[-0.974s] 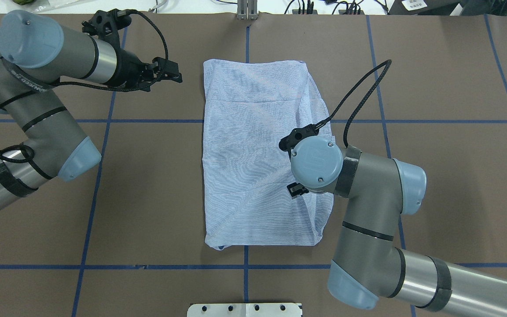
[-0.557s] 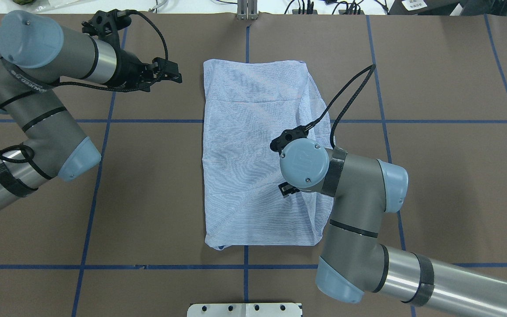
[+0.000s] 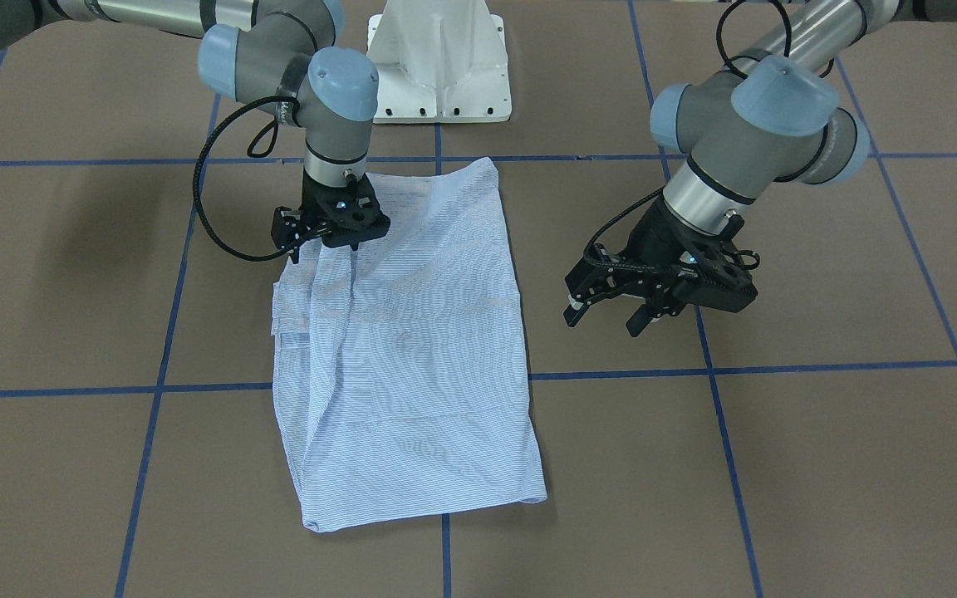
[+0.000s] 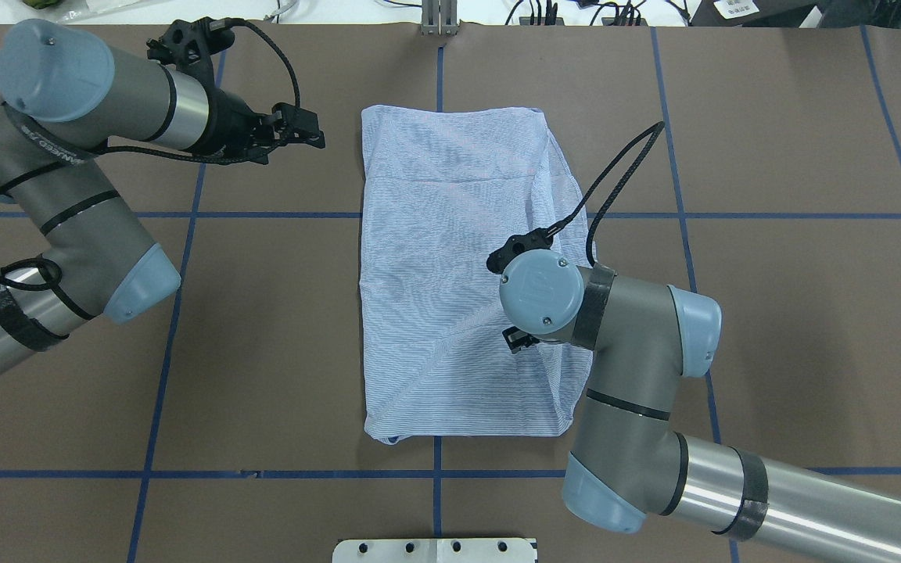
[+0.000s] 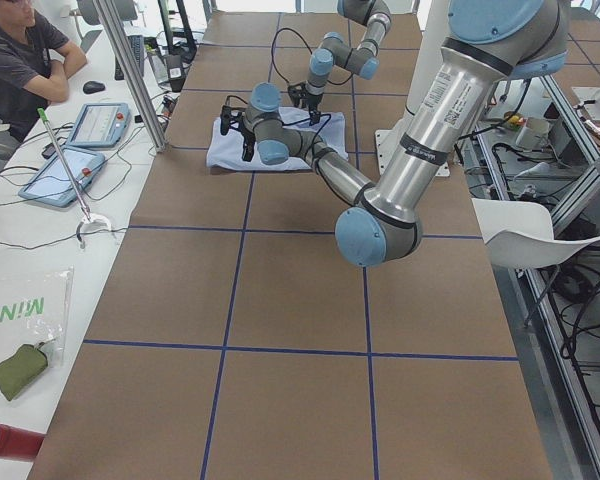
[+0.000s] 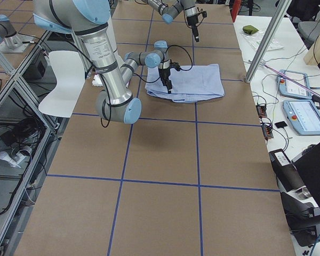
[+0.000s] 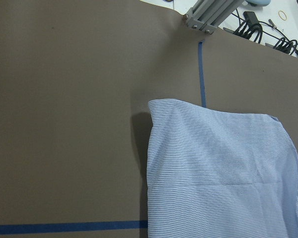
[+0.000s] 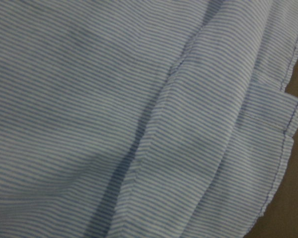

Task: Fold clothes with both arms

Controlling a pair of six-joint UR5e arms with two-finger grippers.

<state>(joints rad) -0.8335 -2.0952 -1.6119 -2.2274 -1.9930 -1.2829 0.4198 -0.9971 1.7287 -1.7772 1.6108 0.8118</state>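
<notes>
Blue striped shirt (image 3: pixel 412 374) lies under right pincer (image 3: pixel 336 241); left pincer (image 3: pixel 603 319) apart.

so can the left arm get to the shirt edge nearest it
Probably yes: the left hand hangs open beside the shirt, only bare table between them, and the right arm is over the opposite side.

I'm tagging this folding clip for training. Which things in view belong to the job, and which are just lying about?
Job: the striped shirt, the right gripper low over it, the left gripper open beside it.
Lying about: green pouch, two touchscreen pendants, white panels of the robot's stand, all off the brown mat.
</notes>
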